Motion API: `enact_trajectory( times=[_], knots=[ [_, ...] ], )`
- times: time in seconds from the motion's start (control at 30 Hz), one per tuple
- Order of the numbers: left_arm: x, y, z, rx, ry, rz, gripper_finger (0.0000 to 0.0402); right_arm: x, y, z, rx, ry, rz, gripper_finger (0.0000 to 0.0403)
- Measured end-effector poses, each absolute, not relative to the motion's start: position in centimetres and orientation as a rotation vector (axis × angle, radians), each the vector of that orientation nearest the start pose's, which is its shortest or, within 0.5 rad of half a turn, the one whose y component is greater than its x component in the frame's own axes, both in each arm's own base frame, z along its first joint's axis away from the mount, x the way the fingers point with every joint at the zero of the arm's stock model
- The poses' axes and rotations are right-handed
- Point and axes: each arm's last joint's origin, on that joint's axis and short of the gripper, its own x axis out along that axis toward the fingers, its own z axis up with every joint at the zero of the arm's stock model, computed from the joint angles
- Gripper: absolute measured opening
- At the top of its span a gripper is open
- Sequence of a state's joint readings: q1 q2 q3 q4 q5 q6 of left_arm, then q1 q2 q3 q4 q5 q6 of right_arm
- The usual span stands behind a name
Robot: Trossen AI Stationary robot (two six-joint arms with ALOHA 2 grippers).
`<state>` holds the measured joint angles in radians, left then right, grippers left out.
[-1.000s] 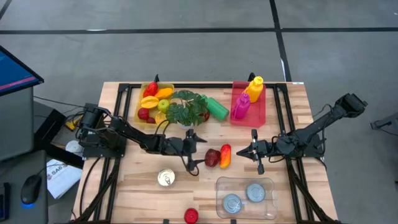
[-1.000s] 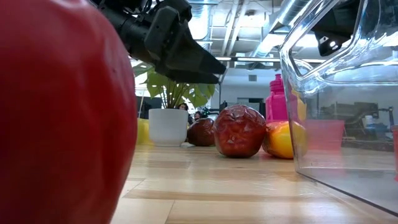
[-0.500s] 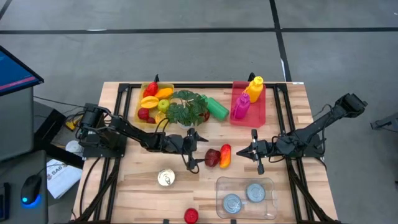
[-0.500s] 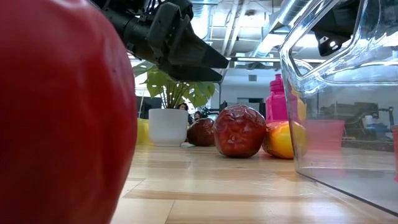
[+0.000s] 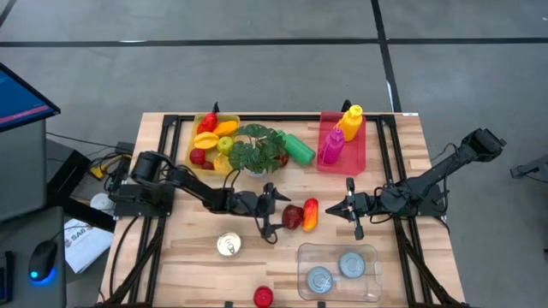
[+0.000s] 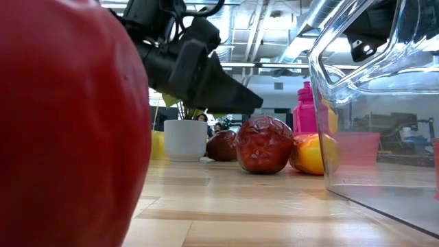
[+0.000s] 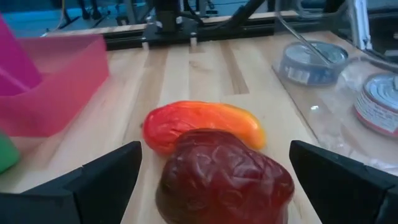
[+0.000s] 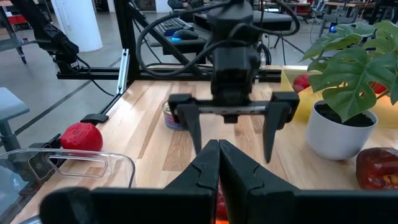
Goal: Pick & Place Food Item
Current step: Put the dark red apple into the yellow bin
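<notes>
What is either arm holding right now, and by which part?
Nothing is held. The left gripper is open beside the dark red fruit, not touching it; the right gripper is shut and empty.

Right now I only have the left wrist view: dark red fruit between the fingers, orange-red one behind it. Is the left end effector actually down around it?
Observer: Not yet touching. In the high view the open left end effector sits just left of the dark red fruit.
Operator: Height?
Observer: The low view shows its fingers above the tabletop, tips near the top of the fruit, not beside it.
Operator: Where's the right arm?
Observer: The right end effector is shut, just right of the orange-red fruit, pointing at it.
Operator: Container?
Observer: A clear container holding two tins sits nearer the front edge, to the right of both fruits.
</notes>
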<state>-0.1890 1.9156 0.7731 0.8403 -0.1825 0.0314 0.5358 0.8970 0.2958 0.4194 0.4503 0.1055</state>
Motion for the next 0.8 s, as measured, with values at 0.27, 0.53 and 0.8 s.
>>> enact_trajectory(
  times=[0.27,0.53,0.8],
  knots=[
    [36.7,-6.4,10.7,0.037,0.318,-0.094,0.0400,16.4,8.3,20.4,0.013,0.166,0.077,0.0005],
    [38.7,-6.3,9.8,0.037,0.330,-0.085,0.0400,16.4,8.3,20.3,0.017,0.167,0.077,0.0005],
    [38.4,-6.2,9.6,0.018,0.432,-0.075,0.0400,16.4,8.3,20.3,0.014,0.170,0.077,0.0005]
  ],
)
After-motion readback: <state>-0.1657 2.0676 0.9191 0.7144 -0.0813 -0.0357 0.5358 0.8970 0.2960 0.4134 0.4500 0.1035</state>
